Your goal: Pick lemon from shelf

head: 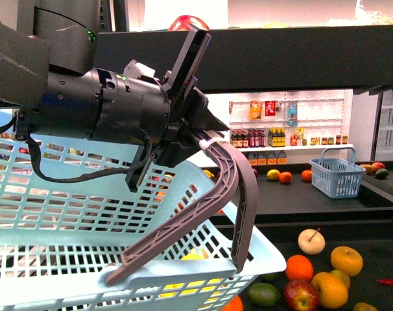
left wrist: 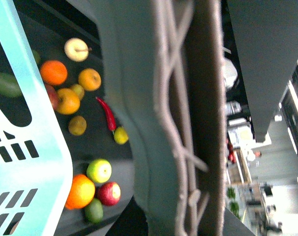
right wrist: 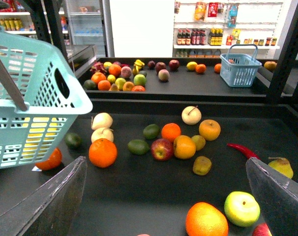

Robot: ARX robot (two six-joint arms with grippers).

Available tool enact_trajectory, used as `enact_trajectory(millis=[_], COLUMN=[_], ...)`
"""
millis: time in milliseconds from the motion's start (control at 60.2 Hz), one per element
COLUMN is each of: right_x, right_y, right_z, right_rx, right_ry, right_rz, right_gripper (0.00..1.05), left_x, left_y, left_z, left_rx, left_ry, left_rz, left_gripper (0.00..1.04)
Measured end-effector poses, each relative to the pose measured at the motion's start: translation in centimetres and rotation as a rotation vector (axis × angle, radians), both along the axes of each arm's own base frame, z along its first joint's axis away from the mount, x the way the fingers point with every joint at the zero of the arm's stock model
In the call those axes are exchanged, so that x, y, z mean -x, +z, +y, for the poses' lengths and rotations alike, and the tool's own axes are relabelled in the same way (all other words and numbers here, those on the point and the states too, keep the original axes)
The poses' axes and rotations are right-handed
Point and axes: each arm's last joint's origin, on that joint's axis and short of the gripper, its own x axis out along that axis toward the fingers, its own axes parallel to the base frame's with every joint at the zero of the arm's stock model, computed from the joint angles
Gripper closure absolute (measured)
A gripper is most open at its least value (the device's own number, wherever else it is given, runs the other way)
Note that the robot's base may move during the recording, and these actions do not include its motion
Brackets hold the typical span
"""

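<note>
My left gripper point(head: 195, 139) is shut on the grey handle point(head: 238, 194) of a light-blue basket point(head: 86, 214) and holds it up over the black shelf point(head: 326, 201). The handle point(left wrist: 181, 123) fills the left wrist view. Something yellow point(head: 193, 254) shows inside the basket. A small bright-yellow fruit, seemingly the lemon point(right wrist: 282, 167), lies on the shelf tray point(right wrist: 139, 201) beside a red chili point(right wrist: 241, 149); it also shows in the left wrist view point(left wrist: 121, 135). My right gripper point(right wrist: 164, 169) is open and empty above the tray, with the lemon beyond its finger point(right wrist: 279, 201).
Oranges point(right wrist: 103, 152), apples point(right wrist: 162, 149), limes point(right wrist: 138, 146) and a green apple point(right wrist: 242, 208) lie scattered on the tray. A second blue basket point(right wrist: 240, 69) and more fruit sit on the rear tier. Black posts point(right wrist: 286, 54) and the upper tier edge point(head: 281, 58) frame the space.
</note>
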Motion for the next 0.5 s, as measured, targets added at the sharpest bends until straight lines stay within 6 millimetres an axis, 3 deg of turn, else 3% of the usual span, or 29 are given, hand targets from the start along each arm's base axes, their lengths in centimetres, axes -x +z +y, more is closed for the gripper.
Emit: enact_trajectory(millis=[266, 498], right_x=[0.0, 0.0], right_y=[0.0, 0.0], right_z=[0.0, 0.0], right_rx=[0.000, 0.000], right_ry=[0.000, 0.000], right_rz=[0.000, 0.000], right_gripper=[0.07, 0.07], left_x=[-1.8, -2.8], left_y=[0.1, 0.5], left_z=[1.8, 6.5], left_rx=[0.129, 0.333], left_ry=[0.182, 0.373], left_rz=[-0.028, -0.151], left_gripper=[0.97, 0.97])
